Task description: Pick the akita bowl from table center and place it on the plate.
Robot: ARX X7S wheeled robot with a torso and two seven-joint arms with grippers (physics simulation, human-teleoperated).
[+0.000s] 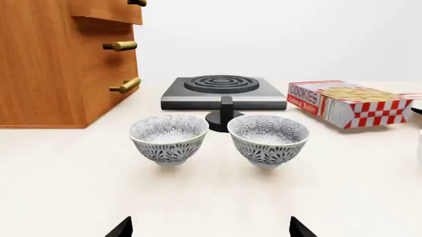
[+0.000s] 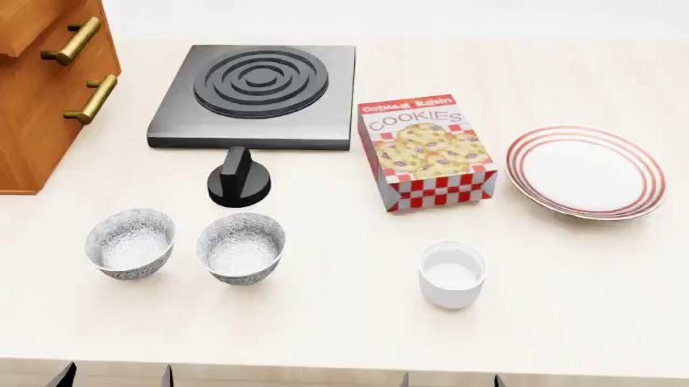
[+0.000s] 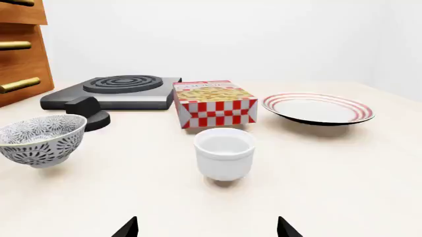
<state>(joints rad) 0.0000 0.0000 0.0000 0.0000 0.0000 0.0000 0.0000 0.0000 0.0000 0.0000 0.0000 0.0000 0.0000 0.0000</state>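
Note:
Two akita bowls, white with a dense grey-black flower pattern, stand side by side on the table. The one nearer the table's centre (image 2: 241,246) (image 1: 268,139) (image 3: 41,139) is right of its twin (image 2: 131,242) (image 1: 169,137). The plate (image 2: 585,171) (image 3: 317,108), white with red rings, lies at the far right. My left gripper (image 1: 211,229) (image 2: 114,377) is open at the near table edge, short of the bowls and holding nothing. My right gripper (image 3: 207,229) (image 2: 453,380) is open too, near the edge in front of the white cup.
A plain white cup (image 2: 453,274) (image 3: 224,153) stands between the bowls and the plate. Behind are a cookie box (image 2: 428,151), a black hob (image 2: 256,95) with a loose black knob (image 2: 239,179), and a wooden drawer cabinet (image 2: 48,89) at the left.

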